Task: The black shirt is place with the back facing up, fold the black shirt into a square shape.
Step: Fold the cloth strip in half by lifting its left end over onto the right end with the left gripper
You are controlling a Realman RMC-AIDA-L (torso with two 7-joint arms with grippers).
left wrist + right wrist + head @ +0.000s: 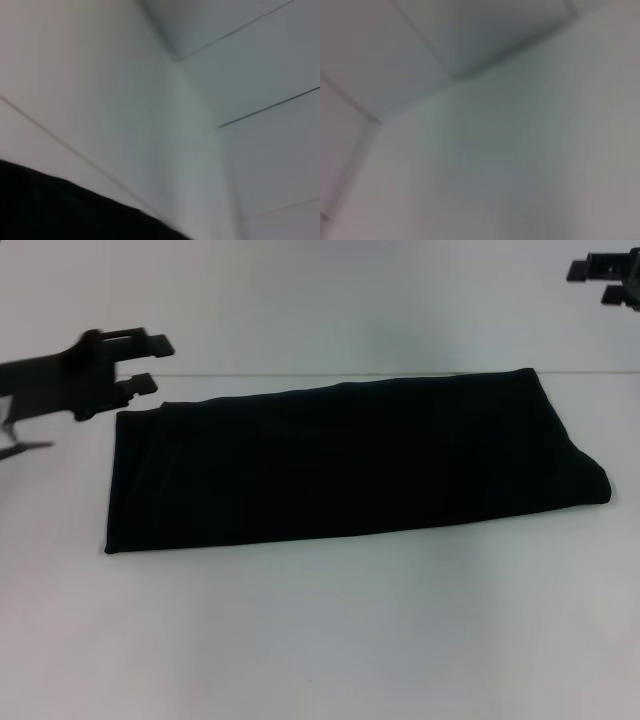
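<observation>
Left gripper (145,360) hovered spread and empty by the black shirt's (350,460) far-left corner; a shallow pinch might lift one layer only.

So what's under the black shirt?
The black shirt lies folded into a long strip, flat on the white table. Only table shows around it. Anything beneath it is covered, so I cannot tell.

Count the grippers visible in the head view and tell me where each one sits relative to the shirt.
2. The left gripper hovers just off the black shirt's far left corner, jaws apart. The right gripper sits raised at the frame's top right edge, well clear of the shirt and partly cut off.
</observation>
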